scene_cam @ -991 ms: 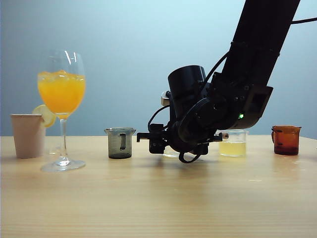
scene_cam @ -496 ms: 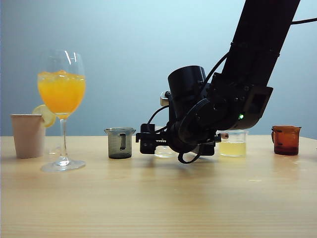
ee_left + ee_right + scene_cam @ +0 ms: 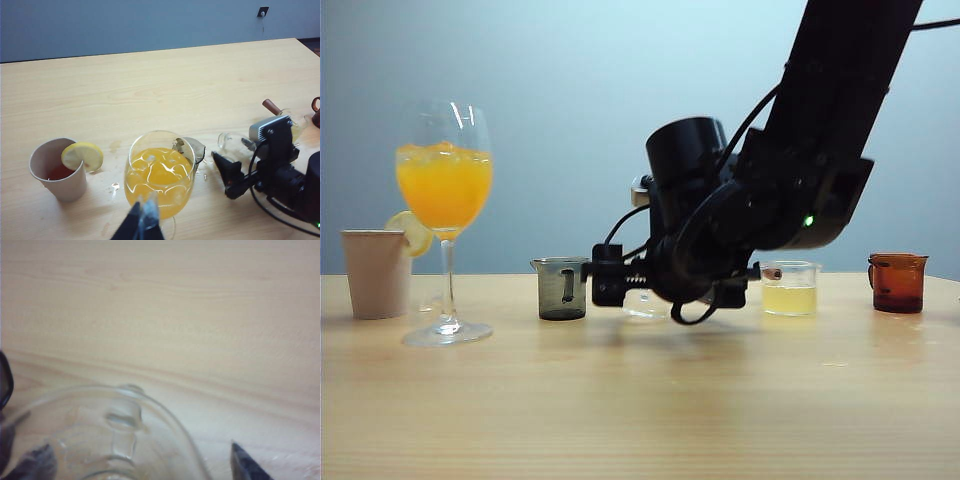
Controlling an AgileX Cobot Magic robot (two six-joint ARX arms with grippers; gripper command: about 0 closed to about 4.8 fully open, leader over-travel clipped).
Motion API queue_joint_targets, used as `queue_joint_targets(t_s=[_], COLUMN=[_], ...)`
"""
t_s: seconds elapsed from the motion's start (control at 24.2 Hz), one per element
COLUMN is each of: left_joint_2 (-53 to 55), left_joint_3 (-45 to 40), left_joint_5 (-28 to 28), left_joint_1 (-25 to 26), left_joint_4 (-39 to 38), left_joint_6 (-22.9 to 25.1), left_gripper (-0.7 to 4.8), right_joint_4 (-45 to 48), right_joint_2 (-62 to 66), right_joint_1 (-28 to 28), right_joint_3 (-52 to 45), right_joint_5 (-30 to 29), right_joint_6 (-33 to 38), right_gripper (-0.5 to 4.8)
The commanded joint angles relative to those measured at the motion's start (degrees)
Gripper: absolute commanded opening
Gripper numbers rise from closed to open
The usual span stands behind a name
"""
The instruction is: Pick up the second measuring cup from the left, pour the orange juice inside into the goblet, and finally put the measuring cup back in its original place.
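Note:
The goblet [image 3: 444, 190] stands at the far left, its bowl full of orange juice [image 3: 159, 175] with ice. The second measuring cup [image 3: 645, 303], clear and empty-looking, stands on the table right of the smoky grey cup [image 3: 562, 288]. My right gripper [image 3: 605, 280] is low over the table and open, with the clear cup [image 3: 120, 440] loose between its spread fingertips [image 3: 247, 465]. In the left wrist view that gripper [image 3: 226, 170] lies beside the cup [image 3: 231, 144]. My left gripper [image 3: 142, 222] hovers near the goblet with its jaws together, holding nothing.
A beige paper cup [image 3: 377, 272] with a lemon slice [image 3: 82, 155] stands left of the goblet. Right of the arm are a clear cup of pale yellow liquid [image 3: 790, 290] and an amber cup [image 3: 898, 282]. Small wet spots [image 3: 116, 186] lie near the goblet's foot.
The right gripper's jaws have spread wide off the clear cup. The right arm has drifted left and slightly up. The cup stays on the table.

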Motion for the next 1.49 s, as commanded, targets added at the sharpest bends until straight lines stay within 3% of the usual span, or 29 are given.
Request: queue_joint_targets(t_s=[0.04, 0.5, 0.99, 1.03, 1.07, 1.11, 1.16, 1.2, 1.24, 1.4, 1.49], left_joint_2=[-0.11, -0.11, -0.11, -0.11, -0.11, -0.11, -0.11, -0.11, -0.11, -0.13, -0.11], left_joint_3=[0.17, 0.17, 0.17, 0.17, 0.17, 0.17, 0.17, 0.17, 0.17, 0.17, 0.17], left_joint_5=[0.20, 0.17, 0.17, 0.20, 0.20, 0.17, 0.20, 0.20, 0.20, 0.20, 0.20], left_joint_1=[-0.07, -0.07, -0.07, -0.07, -0.07, -0.07, -0.07, -0.07, -0.07, -0.07, -0.07], left_joint_4=[0.48, 0.48, 0.48, 0.48, 0.48, 0.48, 0.48, 0.48, 0.48, 0.48, 0.48], left_joint_6=[-0.17, -0.17, -0.17, -0.20, -0.17, -0.17, -0.17, -0.17, -0.17, -0.17, -0.17], left_gripper=[-0.03, -0.03, -0.03, -0.03, -0.03, -0.03, -0.03, -0.03, -0.03, -0.03, -0.03], right_joint_4=[-0.35, -2.34, -4.81, -5.99, -7.06, -8.48, -10.78, -13.07, -16.41, -30.38, -37.35], right_joint_2=[-1.57, -4.63, -19.50, -21.86, -23.76, -25.88, -28.57, -30.84, -33.62, -47.67, -54.16], right_joint_1=[-0.33, 1.42, 3.93, 4.33, 4.59, 4.83, 5.07, 5.31, 5.60, 7.26, 7.23], right_joint_3=[0.15, -1.36, -14.86, -16.15, -17.07, -17.90, -18.60, -18.88, -18.86, -18.84, -18.86], right_joint_5=[-0.02, -0.13, 0.50, 0.48, 0.17, -0.44, -1.09, -2.12, -3.02, -5.20, -9.49], right_joint_6=[0.24, -1.01, -0.61, -0.59, -0.57, -0.59, -0.59, -0.70, -0.63, -0.72, -0.87], right_gripper=[4.79, 4.79, 4.79, 4.52, 3.64, 2.44, 0.77, -0.24, 0.08, -0.07, -0.07])
